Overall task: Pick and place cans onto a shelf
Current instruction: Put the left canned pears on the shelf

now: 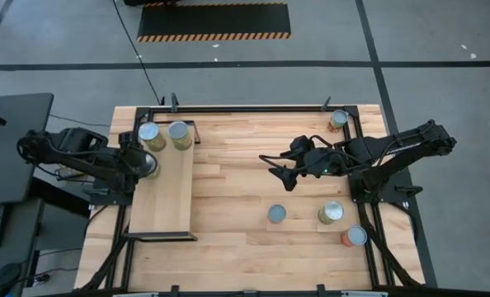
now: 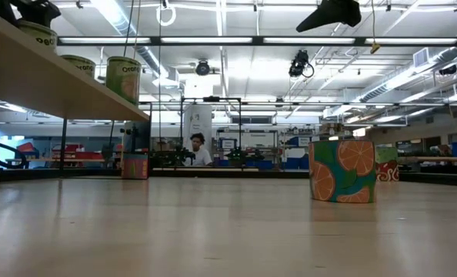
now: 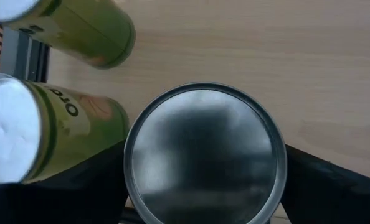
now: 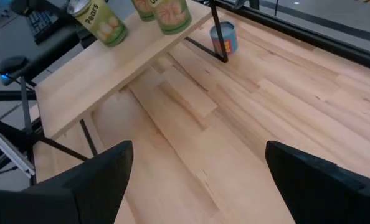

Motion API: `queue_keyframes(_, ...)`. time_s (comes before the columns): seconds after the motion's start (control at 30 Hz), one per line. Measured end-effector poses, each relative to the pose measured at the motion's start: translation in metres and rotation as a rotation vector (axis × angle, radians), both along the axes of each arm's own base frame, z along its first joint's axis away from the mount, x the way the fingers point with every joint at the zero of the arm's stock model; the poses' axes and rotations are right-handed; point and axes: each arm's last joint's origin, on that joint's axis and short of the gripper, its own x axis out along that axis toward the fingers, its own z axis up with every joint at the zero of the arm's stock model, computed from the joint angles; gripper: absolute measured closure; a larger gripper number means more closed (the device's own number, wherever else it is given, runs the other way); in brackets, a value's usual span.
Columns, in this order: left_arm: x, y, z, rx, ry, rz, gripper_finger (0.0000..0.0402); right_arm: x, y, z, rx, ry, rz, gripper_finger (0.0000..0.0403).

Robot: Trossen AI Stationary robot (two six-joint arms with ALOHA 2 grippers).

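Bright, even light falls from long ceiling lamps [image 2: 236,40], glaring white in the low view. The arms cast soft shadows on the table [image 1: 245,173]. The can lid [image 3: 203,155] under the left wrist camera appears blurred, reflecting a dark smear.

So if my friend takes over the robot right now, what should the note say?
Left gripper: over the shelf, fingers either side of a third can; whether it still grips is unclear.
Right gripper: open, empty, above the table's middle.
Done: two cans stand at the shelf's far end.
Left: five cans on the table, the blue-grey one, the yellowish one, the orange-red one, one at the far corner, and one under the shelf's far end.
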Motion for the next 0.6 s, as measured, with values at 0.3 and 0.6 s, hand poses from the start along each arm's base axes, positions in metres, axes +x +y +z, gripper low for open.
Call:
queue_keyframes(0.3,0.0006,-0.0003,-0.0005,-0.003,0.005,0.002,0.0046,0.0001,0.0005,-0.0001,0.042,-0.009,-0.008,0.003)
queue_keyframes(0.6,-0.0002,-0.0017,-0.0011,-0.075,0.015,0.029,0.0045,0.0001,0.0005,-0.0001,0.038,-0.007,-0.004,0.003)
